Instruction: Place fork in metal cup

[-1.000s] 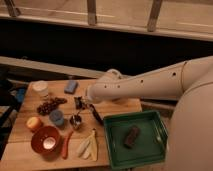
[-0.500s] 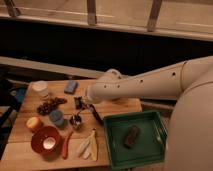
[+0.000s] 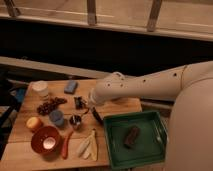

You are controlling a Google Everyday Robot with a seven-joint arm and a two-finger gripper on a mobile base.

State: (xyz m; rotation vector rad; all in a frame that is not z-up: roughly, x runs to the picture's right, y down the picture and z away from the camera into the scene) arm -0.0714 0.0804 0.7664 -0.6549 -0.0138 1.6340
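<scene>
Almost nothing is changing since the earlier frames: the arm is still reaching across the wooden table (image 3: 19, 149), and the gripper (image 3: 93, 102) is still hovering just behind the metal cup (image 3: 75, 120), a little above it. The gripper is closed, but whether it is carrying anything I cannot tell, and the fork is not showing clearly enough to pick out. The metal cup is standing upright, with the blue cup (image 3: 56, 117) just to its left, a dark utensil-like shape (image 3: 97, 116) just to its right, and the green tray (image 3: 147, 150) lying farther right. The risk I am seeing is crowding. A descent drifting left could be knocking the blue cup. A fork going in tilted could be catching the metal cup's rim, tipping the cup or sliding off onto the table.
</scene>
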